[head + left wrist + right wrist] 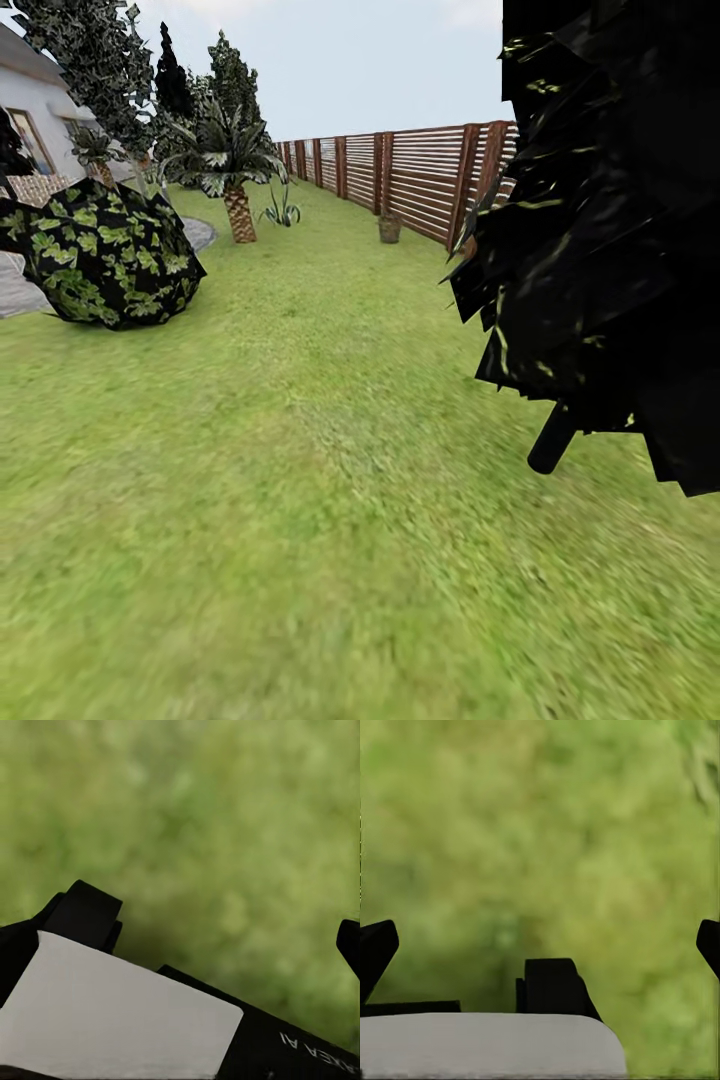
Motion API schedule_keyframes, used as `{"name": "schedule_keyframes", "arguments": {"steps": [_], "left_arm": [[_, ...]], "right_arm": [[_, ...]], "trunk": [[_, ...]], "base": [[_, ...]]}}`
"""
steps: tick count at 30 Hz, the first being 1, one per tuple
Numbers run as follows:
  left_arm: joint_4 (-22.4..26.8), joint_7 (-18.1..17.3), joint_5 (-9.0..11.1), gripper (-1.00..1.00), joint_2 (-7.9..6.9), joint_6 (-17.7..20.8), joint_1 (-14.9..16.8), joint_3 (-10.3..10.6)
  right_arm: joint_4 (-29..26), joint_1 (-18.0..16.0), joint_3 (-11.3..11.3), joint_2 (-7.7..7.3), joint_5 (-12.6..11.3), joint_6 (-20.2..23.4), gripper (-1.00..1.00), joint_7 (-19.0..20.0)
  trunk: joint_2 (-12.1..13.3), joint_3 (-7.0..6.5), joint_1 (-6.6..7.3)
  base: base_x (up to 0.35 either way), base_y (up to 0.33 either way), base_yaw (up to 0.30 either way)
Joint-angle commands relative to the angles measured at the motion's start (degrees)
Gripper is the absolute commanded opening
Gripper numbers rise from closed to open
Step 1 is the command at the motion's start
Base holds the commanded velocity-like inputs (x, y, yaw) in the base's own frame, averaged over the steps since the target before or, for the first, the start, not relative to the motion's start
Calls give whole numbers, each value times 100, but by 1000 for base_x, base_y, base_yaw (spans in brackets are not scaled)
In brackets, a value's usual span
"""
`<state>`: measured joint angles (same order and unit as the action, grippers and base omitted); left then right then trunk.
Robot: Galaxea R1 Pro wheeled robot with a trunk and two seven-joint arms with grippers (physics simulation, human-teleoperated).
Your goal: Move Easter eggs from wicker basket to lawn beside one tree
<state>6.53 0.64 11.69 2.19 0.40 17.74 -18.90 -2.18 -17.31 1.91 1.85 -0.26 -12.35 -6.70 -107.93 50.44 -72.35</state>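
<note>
The lawn stretches ahead of me. Far off by the fence stands a small brown bucket-shaped thing that looks like the wicker basket. The Easter eggs are out of view, and the basket is too small to see inside. A tree with dark green, light-flecked leaves rises at the far left near the house. My left gripper hangs over blurred grass, open and holding nothing. My right gripper is open too, with only grass between its fingers.
A near-black tree with a thin black trunk crowds the right side close to me. A round leafy bush sits at the left beside grey paving. A short palm and a brown slatted fence lie further back.
</note>
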Motion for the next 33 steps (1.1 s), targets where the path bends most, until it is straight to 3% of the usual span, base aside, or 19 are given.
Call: {"name": "schedule_keyframes", "arguments": {"steps": [1, 10, 19, 33], "left_arm": [[-34, 7, 60, 100, 1, 4, 1, 2], [-225, 7, 58, 100, -1, 6, -5, -50], [-318, -11, 53, 100, -18, 4, -8, -59], [-319, -20, 53, 100, -26, -5, -8, -72]], "right_arm": [[29, -2, 20, 4, -2, -14, 100, -22], [188, -1, 28, -16, 0, -13, 100, -16], [185, -1, 23, -4, 12, -29, 100, -16], [183, -1, 32, 25, 26, -31, 100, -16]], "trunk": [[40, -14, 23], [401, -176, 221], [401, -176, 221], [401, -176, 221]], "base": [[0, 0, 0], [0, 0, 0], [12, 0, 0], [311, 0, 53]]}}
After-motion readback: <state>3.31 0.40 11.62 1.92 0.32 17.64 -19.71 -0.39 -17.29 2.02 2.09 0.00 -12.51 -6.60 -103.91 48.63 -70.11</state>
